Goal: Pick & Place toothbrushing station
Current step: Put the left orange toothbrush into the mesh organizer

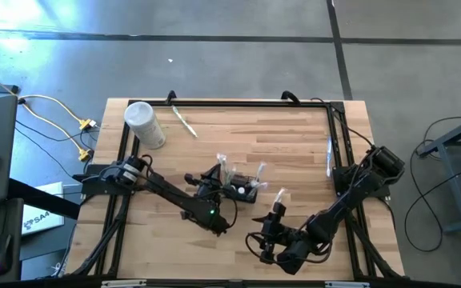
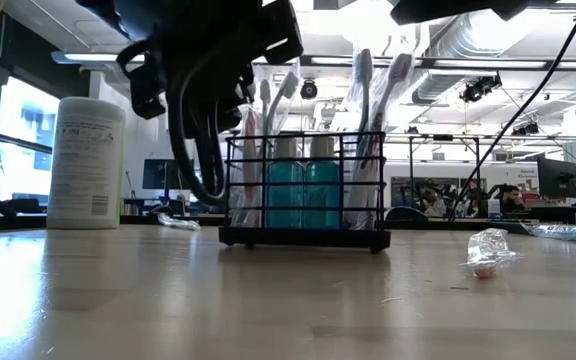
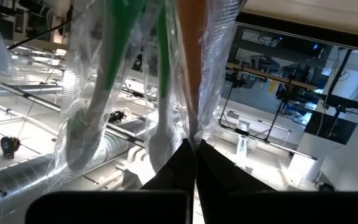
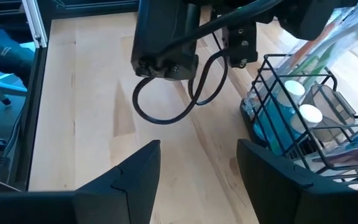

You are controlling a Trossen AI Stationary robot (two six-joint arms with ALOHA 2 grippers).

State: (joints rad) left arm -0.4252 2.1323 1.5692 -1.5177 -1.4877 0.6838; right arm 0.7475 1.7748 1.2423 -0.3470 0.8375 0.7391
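Counter (image 1: 294, 160) mid-area holds the toothbrushing station (image 2: 303, 190), a black wire rack with two teal bottles (image 2: 303, 195) and wrapped toothbrushes (image 2: 368, 90). Left end effector (image 3: 194, 146) pinches a toothbrush wrapper (image 3: 216, 74); the right wrist view shows the bottles' white caps (image 4: 309, 114). Right end effector (image 4: 197, 165) sits spread nearby.

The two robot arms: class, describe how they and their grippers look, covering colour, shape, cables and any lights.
Both arms are dark, jointed and slender. The left gripper has a black boxy body with black cables looping beneath it, and a small green light glows on that arm's wrist. The right gripper has two broad, flat black fingers with angled tips. Black cables run along the right arm too.
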